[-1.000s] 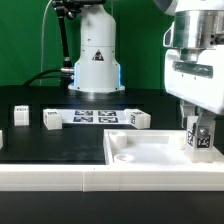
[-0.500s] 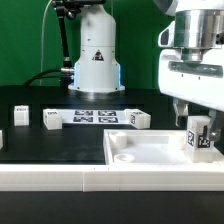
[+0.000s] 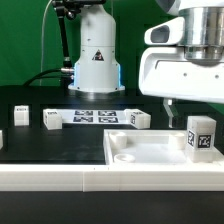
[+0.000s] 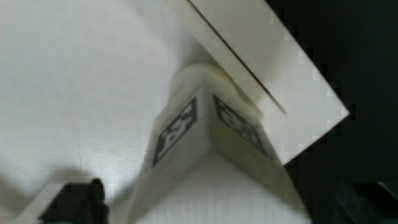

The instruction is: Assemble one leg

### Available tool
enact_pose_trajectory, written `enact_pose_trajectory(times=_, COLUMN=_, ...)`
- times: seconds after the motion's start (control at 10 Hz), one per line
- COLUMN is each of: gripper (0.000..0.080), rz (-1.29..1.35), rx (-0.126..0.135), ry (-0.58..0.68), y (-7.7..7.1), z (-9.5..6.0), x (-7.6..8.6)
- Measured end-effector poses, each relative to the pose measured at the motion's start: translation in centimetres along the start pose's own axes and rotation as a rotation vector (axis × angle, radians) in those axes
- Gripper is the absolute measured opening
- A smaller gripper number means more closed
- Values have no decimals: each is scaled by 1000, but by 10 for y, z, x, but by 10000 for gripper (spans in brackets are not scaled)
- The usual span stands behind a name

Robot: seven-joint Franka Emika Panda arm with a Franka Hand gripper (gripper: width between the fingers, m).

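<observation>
Gripper (image 3: 168,103) opened, now apart from leg (image 3: 200,135) upright on tabletop (image 3: 150,150).

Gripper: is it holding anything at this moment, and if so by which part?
Nothing. The gripper hangs above the leg, which stands free on the tabletop.

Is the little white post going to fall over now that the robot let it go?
Maybe. The leg stands upright at the tabletop's corner with nothing holding it; the pictures do not show how firmly it sits. The gripper hangs just above with jaws open, so a sideways swing could bump it.
</observation>
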State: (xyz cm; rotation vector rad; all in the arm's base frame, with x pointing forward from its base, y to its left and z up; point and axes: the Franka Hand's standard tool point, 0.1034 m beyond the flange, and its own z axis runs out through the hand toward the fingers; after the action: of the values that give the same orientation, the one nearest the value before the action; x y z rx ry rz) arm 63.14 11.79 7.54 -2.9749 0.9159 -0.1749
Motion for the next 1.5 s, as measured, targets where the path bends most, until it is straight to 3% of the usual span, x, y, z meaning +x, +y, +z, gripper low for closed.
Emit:
enact_pose_trajectory(times=0.2, gripper=648, rz=-212, rx=0, ry=0, y=1, z=0, x=1)
enact_pose_trajectory(times=0.7, gripper=648, rz=-445, rx=-1, ry=-1, y=2, z=0, x=0)
enact_pose_trajectory(times=0.8, gripper=522, rz=-449, rx=-2, ry=-1, y=3, z=1, x=0)
enact_pose_trajectory(times=0.9, gripper=522, rz=-446, rx=-2, ry=-1, y=3, z=1, x=0)
enact_pose_trajectory(times=1.1, gripper=290, rz=-413, rx=-1, ry=-1, y=3, z=1, x=0)
enact_pose_trajectory(times=1.3, gripper=290, rz=-392, rx=-1, ry=-2, y=3, z=1, x=1)
enact_pose_trajectory(times=1.5, gripper=290, rz=-153, rx=-1, ry=-1, y=2, z=1, x=0)
